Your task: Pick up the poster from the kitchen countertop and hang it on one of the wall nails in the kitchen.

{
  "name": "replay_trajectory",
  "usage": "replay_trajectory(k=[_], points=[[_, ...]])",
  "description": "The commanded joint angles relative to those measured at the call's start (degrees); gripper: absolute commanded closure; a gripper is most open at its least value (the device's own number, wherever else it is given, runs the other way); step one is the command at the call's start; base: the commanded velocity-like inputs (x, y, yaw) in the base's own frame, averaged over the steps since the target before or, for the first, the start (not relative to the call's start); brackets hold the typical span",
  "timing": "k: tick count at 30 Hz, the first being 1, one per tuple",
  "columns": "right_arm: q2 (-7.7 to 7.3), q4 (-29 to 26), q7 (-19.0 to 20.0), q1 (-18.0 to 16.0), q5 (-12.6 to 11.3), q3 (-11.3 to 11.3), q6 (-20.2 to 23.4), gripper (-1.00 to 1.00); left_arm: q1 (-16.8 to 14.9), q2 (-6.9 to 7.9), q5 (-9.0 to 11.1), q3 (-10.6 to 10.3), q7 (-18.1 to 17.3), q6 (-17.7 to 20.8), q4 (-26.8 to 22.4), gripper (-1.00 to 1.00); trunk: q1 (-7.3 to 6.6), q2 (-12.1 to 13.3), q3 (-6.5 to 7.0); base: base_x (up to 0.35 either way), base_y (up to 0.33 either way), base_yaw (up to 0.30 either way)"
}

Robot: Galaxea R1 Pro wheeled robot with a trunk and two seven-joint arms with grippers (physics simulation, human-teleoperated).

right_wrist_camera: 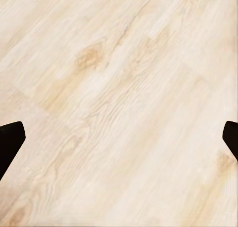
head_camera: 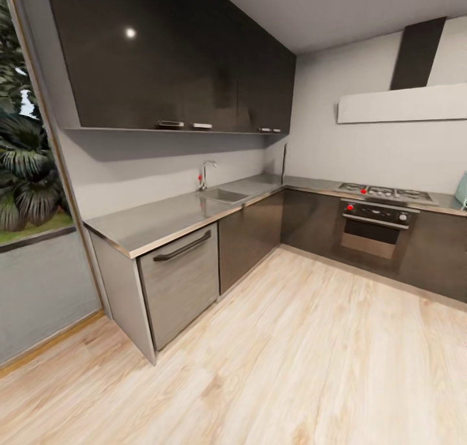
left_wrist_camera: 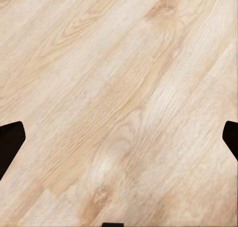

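Both my pincers, left (left_wrist_camera: 119, 142) and right (right_wrist_camera: 119, 142), spread apart over floor (head_camera: 311, 367). Poster edge-on at table's (head_camera: 162, 218) far corner? Can't tell. Likely light, stiff: grip frame edge.

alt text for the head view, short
An L-shaped kitchen: a grey metallic countertop with sink and chrome tap runs along the left wall under dark upper cabinets. A hob and oven stand at right; pale wood floor fills the foreground.

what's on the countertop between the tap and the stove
In the head view, the sink basin sits beside the tap; beyond it a thin, dark item stands upright at the kitchen countertop's corner, before the stove.
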Motion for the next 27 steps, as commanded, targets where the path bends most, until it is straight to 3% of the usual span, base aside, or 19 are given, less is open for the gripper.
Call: replay_trajectory(k=[1, 27], points=[[0.01, 0.06, -0.09, -0.03, 0.02, -0.03, -0.19, -1.0, 0.02, -0.01, -0.02, 0.06, -0.02, 0.0, -0.09, -1.0, 0.02, -0.02, -0.05, 0.251, -0.245, -0.006], [0.01, 0.18, -0.13, -0.03, 0.11, -0.03, -0.19, -1.0, 0.02, -0.02, 0.04, 0.06, -0.02, -0.09, 1.83, -1.0, 0.02, -0.02, -0.05, 0.283, -0.193, -0.001]])
